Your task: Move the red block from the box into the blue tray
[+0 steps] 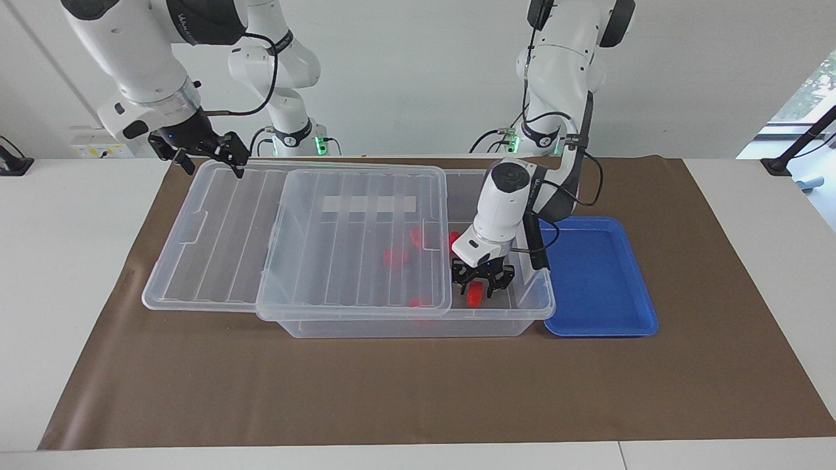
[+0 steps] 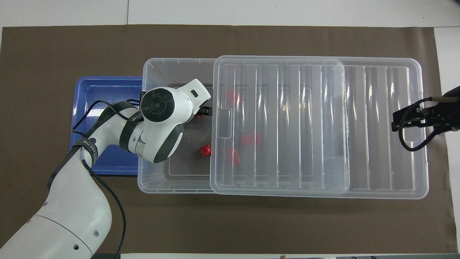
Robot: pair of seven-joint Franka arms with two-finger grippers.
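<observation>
The left gripper (image 1: pixel 482 282) is down inside the open end of the box (image 1: pixel 405 323), and its fingers (image 1: pixel 465 277) close on a red block (image 1: pixel 475 294), which shows between them in the facing view. From above, the arm's wrist hides both the fingers and this block.

Around the fingers, the other blocks lie loose in the box: one block (image 2: pixel 205 150) on the uncovered floor just beside the lid's edge, and others under the clear lid (image 2: pixel 280 122), which is slid toward the right arm's end so that it covers most of the box and overhangs it there.

Just beside the box, at the left arm's end, the tray (image 1: pixel 597 281) sits on the tabletop with nothing red in it.

The right gripper (image 1: pixel 208 151) is at the overhanging end of the lid, over its edge; its fingers are open, but I cannot tell whether they touch the lid.

As I judge it, the opening is done and the grasp is still closing. Left to do: lift the block over the box wall, carry it above the tray, and release it there.
</observation>
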